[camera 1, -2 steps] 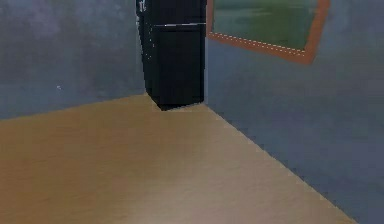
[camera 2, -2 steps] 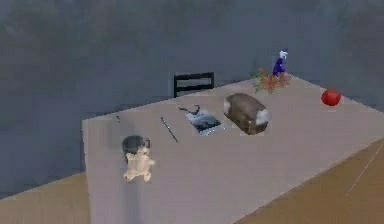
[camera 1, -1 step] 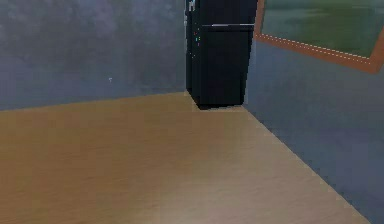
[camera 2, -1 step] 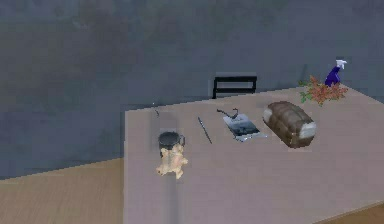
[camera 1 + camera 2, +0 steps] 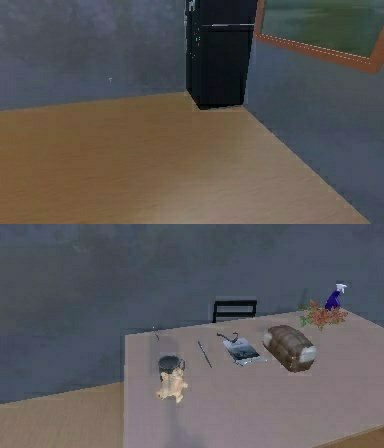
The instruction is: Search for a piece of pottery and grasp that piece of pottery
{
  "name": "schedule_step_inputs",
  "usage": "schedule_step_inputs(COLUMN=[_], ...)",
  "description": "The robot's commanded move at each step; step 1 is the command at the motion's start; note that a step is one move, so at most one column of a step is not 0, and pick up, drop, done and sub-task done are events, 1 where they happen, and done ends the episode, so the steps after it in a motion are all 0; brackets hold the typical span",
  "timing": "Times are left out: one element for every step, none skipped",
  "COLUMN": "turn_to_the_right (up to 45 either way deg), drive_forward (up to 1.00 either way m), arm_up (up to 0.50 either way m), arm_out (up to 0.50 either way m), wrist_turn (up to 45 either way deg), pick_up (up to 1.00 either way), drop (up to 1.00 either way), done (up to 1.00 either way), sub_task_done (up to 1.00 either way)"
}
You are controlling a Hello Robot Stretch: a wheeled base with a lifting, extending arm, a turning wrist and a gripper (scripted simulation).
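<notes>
A small dark vessel, possibly the pottery, stands on the grey table toward the arm side view's left, just behind a tan figurine. A bread loaf lies farther right. A black fridge stands in the corner in the forward view.

The base stands on the wood floor, its front turned toward the dark fridge in the corner. Its arm side faces the table, which lies close alongside.
</notes>
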Motion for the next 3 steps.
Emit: schedule_step_inputs(turn_to_the_right=[0.0, 0.0, 0.0], drive_forward=[0.0, 0.0, 0.0], arm_up=[0.38, 0.0, 0.0], arm_out=[0.0, 0.24, 0.0], wrist_turn=[0.0, 0.0, 45.0], pick_up=[0.0, 0.0, 0.0], drop=[0.0, 0.0, 0.0], done=[0.0, 0.0, 0.0], sub_task_done=[0.0, 0.0, 0.0])
